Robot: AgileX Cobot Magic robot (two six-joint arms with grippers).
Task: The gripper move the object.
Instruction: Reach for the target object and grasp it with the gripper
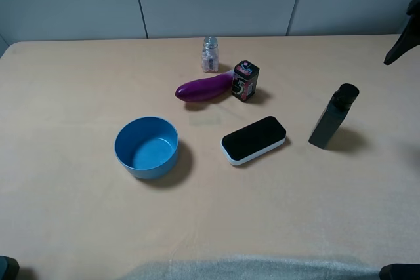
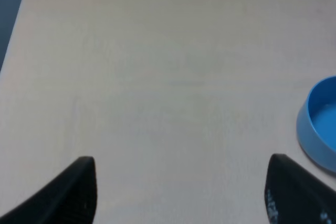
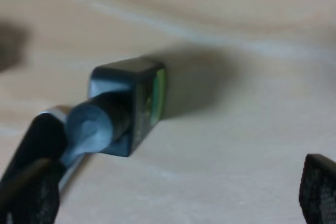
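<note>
The tall slim dark bottle (image 1: 333,117) with a black round cap stands upright on the right part of the table. In the right wrist view I look down on the bottle (image 3: 131,108), its cap toward the camera and a green label on one face. My right gripper (image 3: 173,192) is open and empty above it, one finger (image 3: 31,182) beside the cap, the other far to the side. In the exterior view the right gripper (image 1: 399,49) hangs above the table's far right, apart from the bottle. My left gripper (image 2: 184,192) is open and empty over bare table.
A blue bowl (image 1: 147,147) sits left of centre and shows in the left wrist view (image 2: 320,124). A black-and-white eraser (image 1: 254,140) lies left of the bottle. A purple eggplant (image 1: 205,88), a short black printed box (image 1: 245,80) and a small clear jar (image 1: 210,54) stand farther back.
</note>
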